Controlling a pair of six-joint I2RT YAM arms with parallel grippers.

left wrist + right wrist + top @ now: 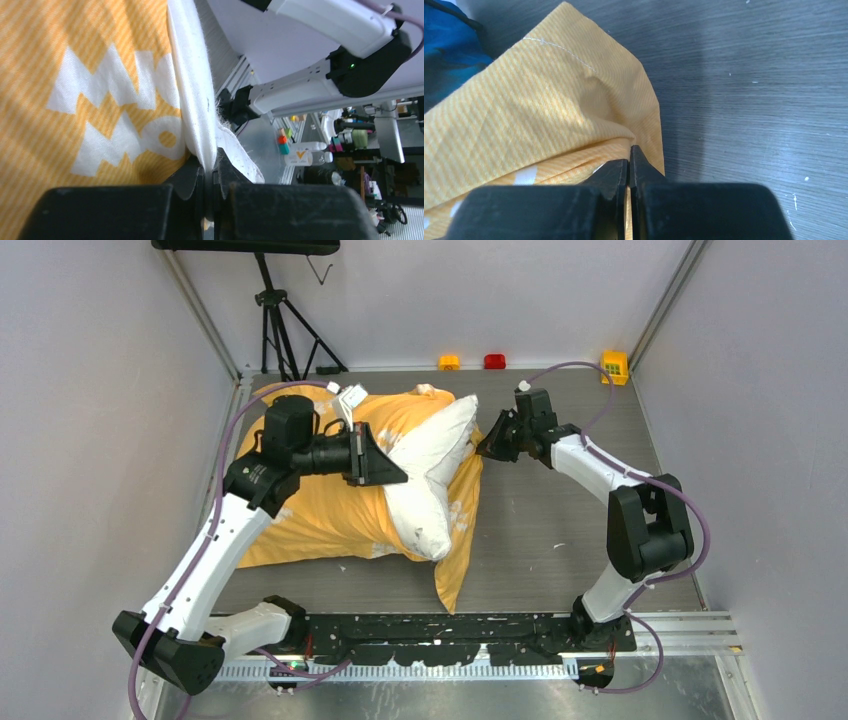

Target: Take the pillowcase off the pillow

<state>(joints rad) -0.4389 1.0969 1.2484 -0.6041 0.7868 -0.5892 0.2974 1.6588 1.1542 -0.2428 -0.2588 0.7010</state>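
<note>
On the grey table [560,540], the pillow [430,480] lies half out of the pillowcase [310,520]. The left gripper [210,172] pinches pillow fabric, the right gripper [629,162] the pillowcase corner. Both seem light and limp, best gripped at hems.

A: What is the pillowcase [310,525] made of?
B: Thin woven cloth, matt, with fine orange-yellow stripes and a line of white stitching near the hem. The white marks look printed flat onto it.
A: And the pillow [432,475]?
B: White cloth, wrinkled, with a fuzzy, frayed edge.
A: The desk [560,520]?
B: Dark grey and matt, with a fine streaked grain and a few pale flecks.
A: The claws?
B: The left claw [210,172] and the right claw [629,162] both look like matt black plastic, slightly grainy.
</note>
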